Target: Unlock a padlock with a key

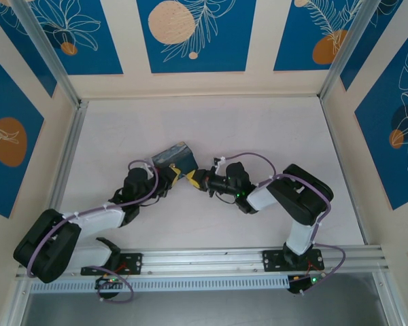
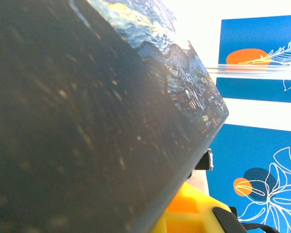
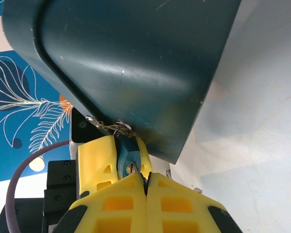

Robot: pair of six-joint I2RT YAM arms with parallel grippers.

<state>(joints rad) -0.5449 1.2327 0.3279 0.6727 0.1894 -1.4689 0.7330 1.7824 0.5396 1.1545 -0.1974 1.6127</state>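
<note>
The box (image 1: pixel 171 156) shows us its swirling Starry-Night print, deep blues flecked with yellow. From the right wrist view we get its plain dark teal side. The padlock (image 3: pixel 126 156) reads bluish-teal, and the key (image 3: pixel 131 168) gives us a small silvery-brass glint. The right gripper (image 3: pixel 145 180) has bright yellow jaws on black, and a purple cable (image 3: pixel 19 179) runs past. Our table (image 1: pixel 258 129) is pale white. The wall panels (image 1: pixel 190 34) are blue with white leaf outlines and orange discs, framed in cream.

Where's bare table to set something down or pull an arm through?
Free: the table from the box to the back wall, and right of the right arm. Crowded: centre, where left gripper and right gripper meet by the box.
</note>
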